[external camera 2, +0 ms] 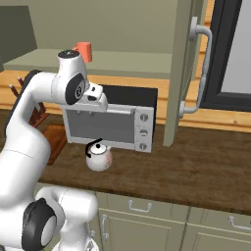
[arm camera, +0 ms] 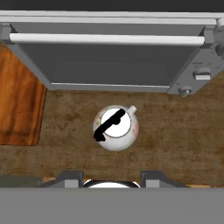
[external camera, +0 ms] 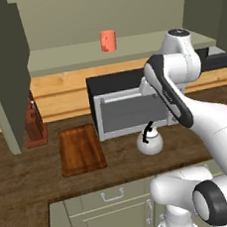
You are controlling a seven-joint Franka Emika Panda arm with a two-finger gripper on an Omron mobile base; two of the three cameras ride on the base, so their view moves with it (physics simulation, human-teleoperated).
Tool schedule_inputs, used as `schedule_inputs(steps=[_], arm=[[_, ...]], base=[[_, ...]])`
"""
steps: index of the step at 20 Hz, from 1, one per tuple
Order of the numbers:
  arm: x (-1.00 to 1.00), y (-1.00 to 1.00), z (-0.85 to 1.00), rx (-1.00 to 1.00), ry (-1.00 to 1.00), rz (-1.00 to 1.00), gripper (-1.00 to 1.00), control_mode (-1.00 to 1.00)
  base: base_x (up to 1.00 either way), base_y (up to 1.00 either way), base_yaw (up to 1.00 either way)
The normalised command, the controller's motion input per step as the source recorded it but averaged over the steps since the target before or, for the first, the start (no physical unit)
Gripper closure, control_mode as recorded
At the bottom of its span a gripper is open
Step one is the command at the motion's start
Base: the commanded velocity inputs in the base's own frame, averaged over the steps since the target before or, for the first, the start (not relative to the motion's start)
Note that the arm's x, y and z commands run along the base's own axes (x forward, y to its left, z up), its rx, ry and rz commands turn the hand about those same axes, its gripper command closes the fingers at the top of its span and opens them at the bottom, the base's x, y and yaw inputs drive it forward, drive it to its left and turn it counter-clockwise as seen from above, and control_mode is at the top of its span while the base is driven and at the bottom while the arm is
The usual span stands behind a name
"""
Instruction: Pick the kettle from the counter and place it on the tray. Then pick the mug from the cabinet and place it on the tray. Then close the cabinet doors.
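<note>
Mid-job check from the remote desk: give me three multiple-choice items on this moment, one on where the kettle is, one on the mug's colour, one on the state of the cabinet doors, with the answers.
1. Where does the kettle stand?
A. on the tray
B. on the counter in front of the oven
C. on the cabinet shelf

2. What colour is the mug?
A. orange-red
B. blue
C. white

3. How are the cabinet doors?
A. both shut
B. taken off
C. swung open

Answers:
1. B: the kettle sits on the dark counter before the oven, with the tray bare beside it.
2. A: the mug on the shelf inside the cabinet is orange-red.
3. C: the doors stand out from the cabinet, so the shelf and mug are in plain sight.
</note>
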Motion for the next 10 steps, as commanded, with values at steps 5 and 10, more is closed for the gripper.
schedule_inputs(steps=[5,10], arm=[[-0.13,-0.02,-0.04,0.00,0.00,0.00,-1.00,-1.00],[-0.40,-0.05,-0.18,0.05,-0.05,0.00,-1.00,-1.00]], base=[[0.00,0.00,0.00],[0.00,0.00,0.00]])
